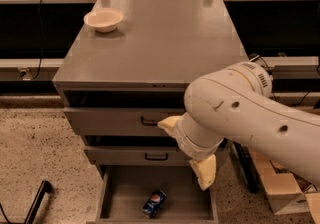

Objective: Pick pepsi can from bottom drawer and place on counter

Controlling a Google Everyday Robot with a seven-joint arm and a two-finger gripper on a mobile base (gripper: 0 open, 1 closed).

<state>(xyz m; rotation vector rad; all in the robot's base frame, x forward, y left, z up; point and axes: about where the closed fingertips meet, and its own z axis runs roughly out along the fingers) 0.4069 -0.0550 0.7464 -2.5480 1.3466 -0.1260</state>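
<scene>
The pepsi can is blue with a round logo and lies on its side on the grey floor of the open bottom drawer. My gripper hangs in front of the cabinet, above the drawer and up and to the right of the can, without touching it. It is open and empty; one yellowish fingertip points down over the drawer's right part and the other sits by the top drawer's handle. The grey counter is above.
A white bowl stands at the counter's back left. The two upper drawers with black handles are above the open one. Cardboard boxes sit on the speckled floor at right. A black bar lies at lower left.
</scene>
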